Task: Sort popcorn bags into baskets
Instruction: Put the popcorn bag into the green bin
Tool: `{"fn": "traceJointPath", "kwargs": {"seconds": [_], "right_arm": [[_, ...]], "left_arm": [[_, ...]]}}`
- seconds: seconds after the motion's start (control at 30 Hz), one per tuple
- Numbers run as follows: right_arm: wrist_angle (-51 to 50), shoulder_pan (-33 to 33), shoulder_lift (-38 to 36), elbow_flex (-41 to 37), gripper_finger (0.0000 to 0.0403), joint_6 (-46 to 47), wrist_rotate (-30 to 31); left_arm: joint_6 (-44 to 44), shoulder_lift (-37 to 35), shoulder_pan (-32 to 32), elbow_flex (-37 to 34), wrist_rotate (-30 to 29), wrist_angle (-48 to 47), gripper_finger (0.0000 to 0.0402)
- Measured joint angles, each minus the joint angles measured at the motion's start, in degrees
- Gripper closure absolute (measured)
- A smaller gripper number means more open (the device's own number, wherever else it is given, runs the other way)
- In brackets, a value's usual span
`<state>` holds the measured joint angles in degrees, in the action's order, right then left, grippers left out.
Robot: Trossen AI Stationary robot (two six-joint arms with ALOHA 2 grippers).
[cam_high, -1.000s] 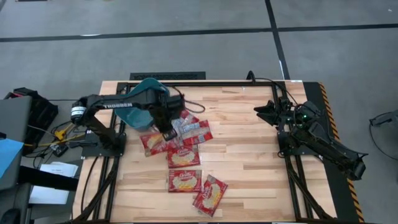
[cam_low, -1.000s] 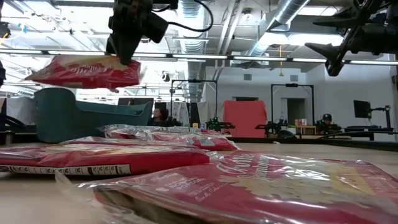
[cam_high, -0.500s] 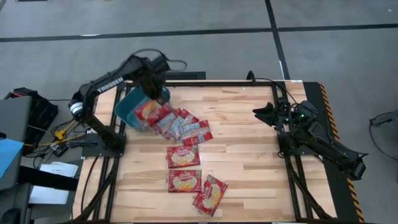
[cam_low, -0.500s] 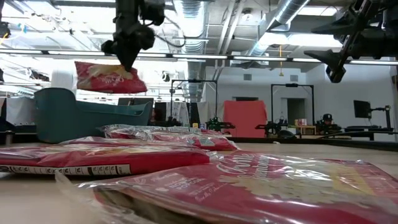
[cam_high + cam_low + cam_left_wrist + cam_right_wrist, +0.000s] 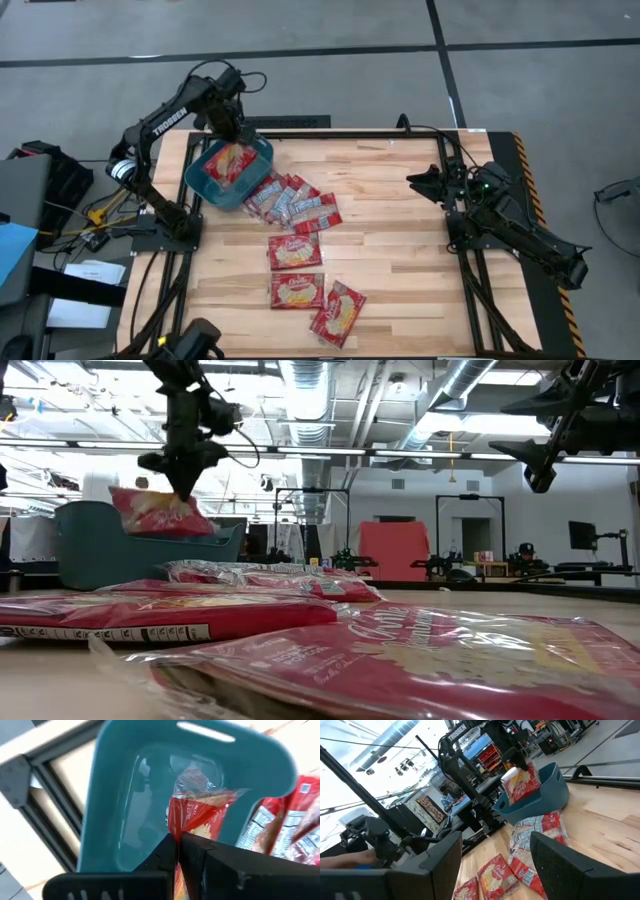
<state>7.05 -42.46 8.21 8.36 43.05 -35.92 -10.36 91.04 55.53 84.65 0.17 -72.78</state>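
One popcorn bag (image 5: 197, 815) half hidden behind left claw (image 5: 178, 851), over bin (image 5: 115, 795)

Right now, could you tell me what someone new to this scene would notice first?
Most striking is the left gripper dangling a red popcorn bag over the teal bin at the table's far left corner, its fingers shut on the bag's top edge. Beside the bin, a fan of popcorn bags trails toward the table's middle. The right gripper waits open, raised at the right edge.
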Motion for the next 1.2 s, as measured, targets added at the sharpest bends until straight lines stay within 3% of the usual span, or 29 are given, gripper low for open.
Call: {"fn": "traceJointPath", "kwargs": {"seconds": [0.5, 0.73, 0.87, 1.0, 1.2], "right_arm": [[0.0, 0.0, 0.0, 0.0, 0.0143, 0.02, 0.52], [0.0, 0.01, 0.0, 0.0, 0.0143, 0.02, 0.49], [0.02, 0.07, 0.0, 0.0, 0.0143, 0.07, 0.09], [0.02, 0.04, 0.0, 0.0, 0.0143, 0.04, 0.06], [0.04, 0.04, 0.0, 0.0, 0.0143, 0.04, 0.04]], "left_arm": [[0.21, -0.01, 0.35, -13.29, 1.7, 10.69, 0.0402], [-0.6, -0.01, 0.2, -14.66, -3.98, 13.46, 0.0384], [1.38, -0.01, 0.0, -14.67, -1.93, 13.58, 0.0332], [2.26, -0.01, -0.38, -14.17, -0.07, 13.72, 0.0254], [2.2, -0.01, -0.39, -7.71, 7.19, 11.25, 0.0138]]}}
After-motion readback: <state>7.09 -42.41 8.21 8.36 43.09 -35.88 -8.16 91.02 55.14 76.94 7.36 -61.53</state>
